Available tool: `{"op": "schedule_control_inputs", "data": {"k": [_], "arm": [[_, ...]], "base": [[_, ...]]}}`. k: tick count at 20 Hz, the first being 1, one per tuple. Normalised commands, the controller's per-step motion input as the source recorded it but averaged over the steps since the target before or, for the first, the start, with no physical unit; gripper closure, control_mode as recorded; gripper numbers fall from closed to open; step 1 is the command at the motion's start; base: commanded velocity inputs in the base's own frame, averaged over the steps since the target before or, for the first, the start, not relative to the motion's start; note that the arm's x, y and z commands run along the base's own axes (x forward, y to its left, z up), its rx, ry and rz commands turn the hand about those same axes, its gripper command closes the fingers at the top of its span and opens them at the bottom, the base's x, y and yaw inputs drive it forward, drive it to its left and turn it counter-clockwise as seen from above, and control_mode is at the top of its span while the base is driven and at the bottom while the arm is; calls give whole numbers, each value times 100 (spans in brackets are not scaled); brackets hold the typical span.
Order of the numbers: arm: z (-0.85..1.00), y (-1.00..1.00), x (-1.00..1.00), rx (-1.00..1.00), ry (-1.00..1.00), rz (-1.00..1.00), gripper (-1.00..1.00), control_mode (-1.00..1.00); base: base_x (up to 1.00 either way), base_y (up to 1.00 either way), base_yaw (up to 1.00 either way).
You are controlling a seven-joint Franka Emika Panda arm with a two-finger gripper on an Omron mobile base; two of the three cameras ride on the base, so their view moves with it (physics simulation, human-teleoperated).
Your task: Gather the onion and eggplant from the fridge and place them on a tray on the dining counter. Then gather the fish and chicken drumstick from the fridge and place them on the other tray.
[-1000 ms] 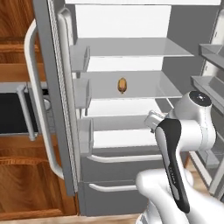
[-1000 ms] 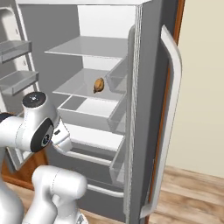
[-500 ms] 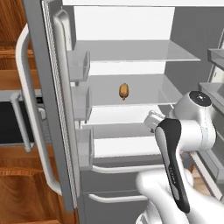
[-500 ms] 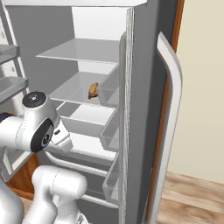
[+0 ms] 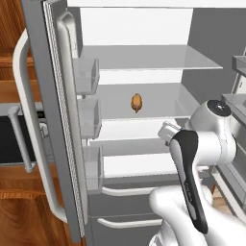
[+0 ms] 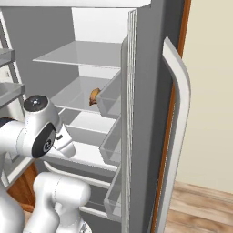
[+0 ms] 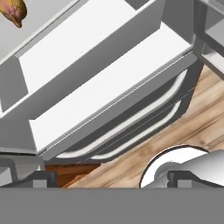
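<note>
You see one small brown-orange item (image 5: 137,102) on the fridge's middle shelf (image 5: 158,98), centre of the left base view and at the upper left corner of the hand view. It looks like the onion, though it is too small to be sure. Your claw (image 7: 112,178) is released, jaws spread wide and holding nothing, low in front of the lower drawers (image 7: 127,131), well apart from it. Expect a light, firm, rounded thing with a smooth skin that may roll or slip, so take it across its widest middle with both fingertips square to it.
</note>
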Motion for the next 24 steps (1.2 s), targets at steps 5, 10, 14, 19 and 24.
{"op": "schedule_control_inputs", "data": {"k": [5,10,14,19,24], "arm": [[-1,10,33,-16,0,1,-100,-100],[0,0,27,-16,0,4,-100,-100],[1,0,18,-10,-5,0,-100,-100],[25,0,24,-7,0,7,-100,-100],[48,0,18,-4,0,8,-100,-100]], "base": [[0,0,0],[0,0,0],[0,0,0],[0,0,0],[0,0,0]]}}
